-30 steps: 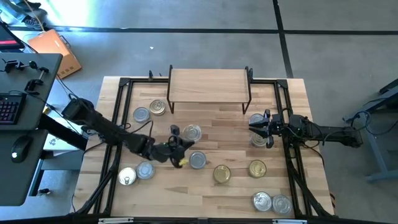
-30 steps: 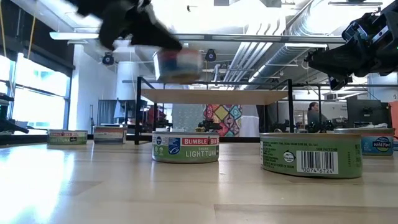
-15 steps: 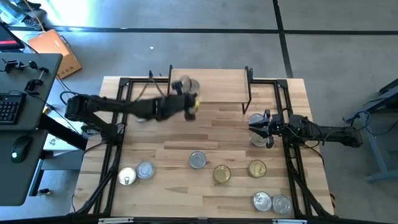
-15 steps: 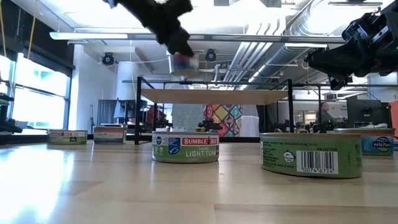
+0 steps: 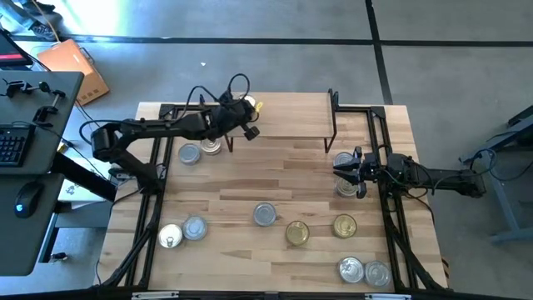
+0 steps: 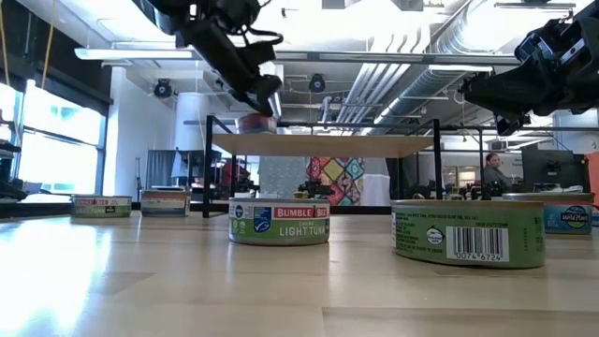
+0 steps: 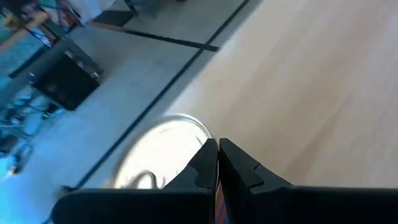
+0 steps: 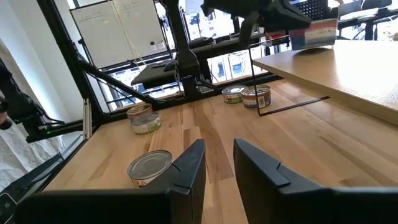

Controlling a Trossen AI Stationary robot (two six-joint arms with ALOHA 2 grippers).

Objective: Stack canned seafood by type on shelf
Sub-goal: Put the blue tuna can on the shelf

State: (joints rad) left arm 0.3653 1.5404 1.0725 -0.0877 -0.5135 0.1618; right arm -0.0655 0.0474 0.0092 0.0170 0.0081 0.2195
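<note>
Left hand [image 5: 246,111] clamped on a tin [image 6: 256,124] at the shelf [image 5: 291,117] corner; rigid, slick metal, best pinched across its rim, I judge.

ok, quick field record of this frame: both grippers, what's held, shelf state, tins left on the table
left gripper: over the left end of the shelf, shut on a tin
held tin: silver lid, red and blue label, at or just above the shelf top; contact cannot be told
right gripper: waiting above the table's right side, jaws slightly apart, holding nothing
shelf: no other tin visible on it
tins on table: two by the shelf's left leg, a spread along the front including a Bumble Bee light tuna tin
stacking: not yet started
</note>
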